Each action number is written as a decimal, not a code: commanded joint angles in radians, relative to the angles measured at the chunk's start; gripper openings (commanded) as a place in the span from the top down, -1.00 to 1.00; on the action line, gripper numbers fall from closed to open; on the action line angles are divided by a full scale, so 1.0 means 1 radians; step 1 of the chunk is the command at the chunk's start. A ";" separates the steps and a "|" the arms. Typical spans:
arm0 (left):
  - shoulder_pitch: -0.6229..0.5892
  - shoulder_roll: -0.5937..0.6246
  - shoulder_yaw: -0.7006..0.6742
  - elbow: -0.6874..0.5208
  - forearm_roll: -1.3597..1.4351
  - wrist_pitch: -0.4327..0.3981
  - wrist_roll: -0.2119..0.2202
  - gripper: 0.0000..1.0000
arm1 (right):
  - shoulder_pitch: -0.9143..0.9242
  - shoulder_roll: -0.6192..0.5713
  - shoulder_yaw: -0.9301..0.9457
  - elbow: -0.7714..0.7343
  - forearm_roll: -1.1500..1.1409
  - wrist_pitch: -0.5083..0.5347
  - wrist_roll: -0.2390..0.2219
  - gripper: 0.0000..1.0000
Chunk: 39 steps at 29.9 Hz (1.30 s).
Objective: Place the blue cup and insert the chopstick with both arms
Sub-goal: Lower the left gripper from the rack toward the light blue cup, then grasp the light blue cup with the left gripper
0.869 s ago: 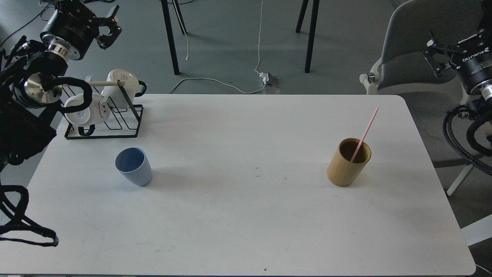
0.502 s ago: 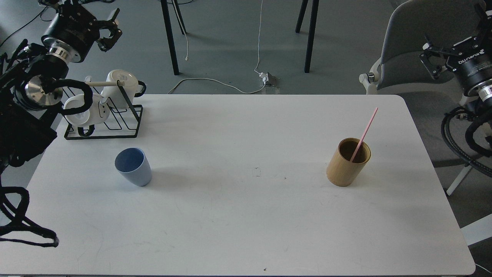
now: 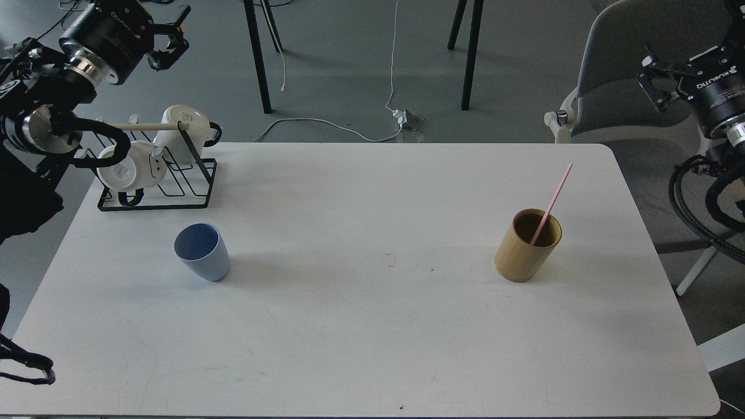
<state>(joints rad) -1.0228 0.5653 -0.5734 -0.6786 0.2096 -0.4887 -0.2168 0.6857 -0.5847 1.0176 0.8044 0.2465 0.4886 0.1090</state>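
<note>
Left end effector (image 3: pixel 169 41) raised off the counter (image 3: pixel 372 349), fingers spread, holding nothing; right end effector (image 3: pixel 660 78) likewise raised, empty, its opening unclear; both seemingly staged before any reach. Blue cup (image 3: pixel 202 251) stands upright below and right of the left one, pale, tapered, untouched. Pink chopstick (image 3: pixel 553 201) leans in the bamboo cup (image 3: pixel 527 245), below-left of the right one.

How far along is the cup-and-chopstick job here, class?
Nothing looks done. The blue cup stands untouched on the table; the chopstick leans in the bamboo cup. Neither the left pincer nor the right pincer holds anything. Everything remains.
</note>
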 commanded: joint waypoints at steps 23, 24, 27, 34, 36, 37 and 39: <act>0.066 0.392 0.368 -0.602 1.524 0.000 -0.019 -0.74 | -0.011 0.008 0.012 -0.008 0.000 0.000 0.008 -0.98; 0.072 0.407 0.394 -0.602 1.548 0.000 -0.019 -0.72 | -0.011 0.009 0.012 -0.008 0.000 0.000 0.008 -0.98; 0.093 0.430 0.443 -0.593 1.576 0.060 -0.019 -0.65 | -0.012 0.017 0.012 -0.008 0.000 0.000 0.017 -0.98; 0.138 0.375 0.446 -0.489 1.582 0.084 -0.021 -0.46 | -0.023 0.016 0.012 -0.025 0.000 0.000 0.028 -0.98; 0.138 0.331 0.448 -0.428 1.584 0.084 -0.029 -0.39 | -0.023 0.014 0.013 -0.042 0.000 0.000 0.028 -0.98; 0.139 0.312 0.448 -0.403 1.584 0.084 -0.038 -0.39 | -0.023 0.014 0.013 -0.051 0.000 0.000 0.028 -0.98; 0.139 0.288 0.448 -0.365 1.584 0.084 -0.052 -0.36 | -0.023 0.014 0.013 -0.079 0.000 0.000 0.029 -0.98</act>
<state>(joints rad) -0.8850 0.8920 -0.1260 -1.1015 1.7928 -0.4050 -0.2507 0.6629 -0.5697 1.0305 0.7577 0.2470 0.4887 0.1367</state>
